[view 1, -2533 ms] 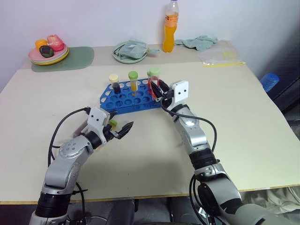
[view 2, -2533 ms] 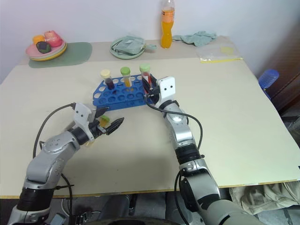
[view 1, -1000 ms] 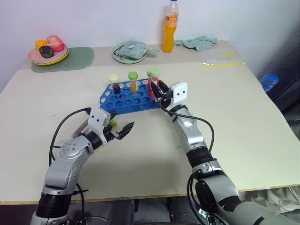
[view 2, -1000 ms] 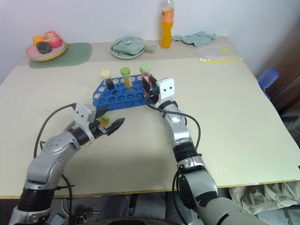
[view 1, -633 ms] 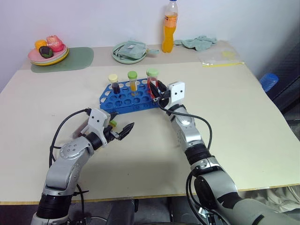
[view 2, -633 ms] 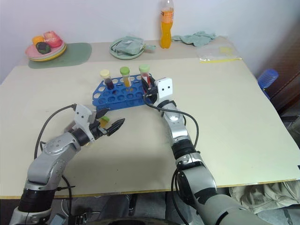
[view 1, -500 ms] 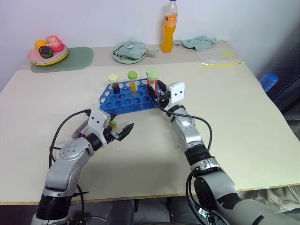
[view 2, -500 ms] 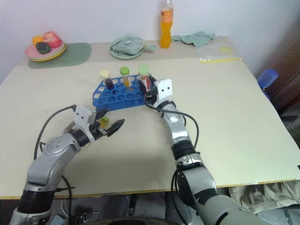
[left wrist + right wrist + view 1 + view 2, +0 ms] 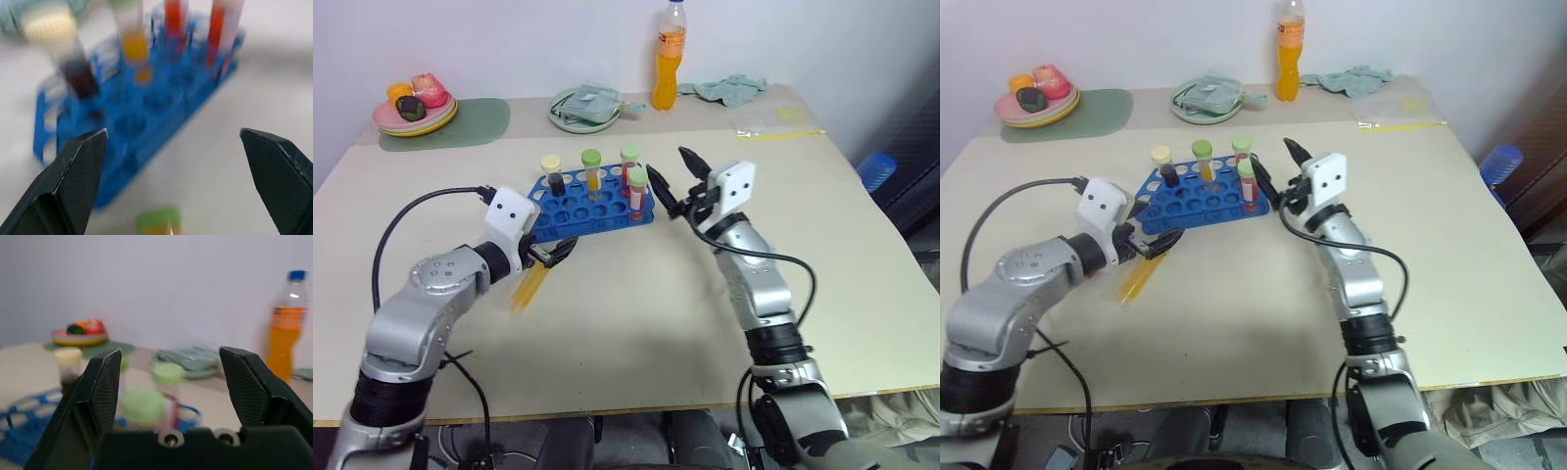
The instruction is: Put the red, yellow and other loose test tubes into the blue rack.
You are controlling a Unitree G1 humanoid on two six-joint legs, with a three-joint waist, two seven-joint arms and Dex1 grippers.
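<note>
Red-orange liquid in a clear, green-capped test tube (image 9: 636, 192) now stands in the front row at the right end of the bright blue plastic rack with round holes (image 9: 576, 211). Your right gripper (image 9: 667, 162), which was clamped on that tube a second ago, has let go and pulled up and away to the right. Its jaws are spread with nothing between them. That makes four tubes upright in the rack: the cream-capped maroon tube (image 9: 551, 174), the green-capped yellow tube (image 9: 591, 167), a second green-capped red tube (image 9: 629, 162) behind the new one, and the tube just placed.

One loose tube of yellow liquid (image 9: 530, 285) lies on the beige tabletop (image 9: 636, 313), near the rack's front left corner. Your left gripper (image 9: 558, 252) has swung over it, fingers open and not gripping. In the left wrist view its green cap (image 9: 157, 221) sits low between the two fingers, so I judge this pick comes next.
</note>
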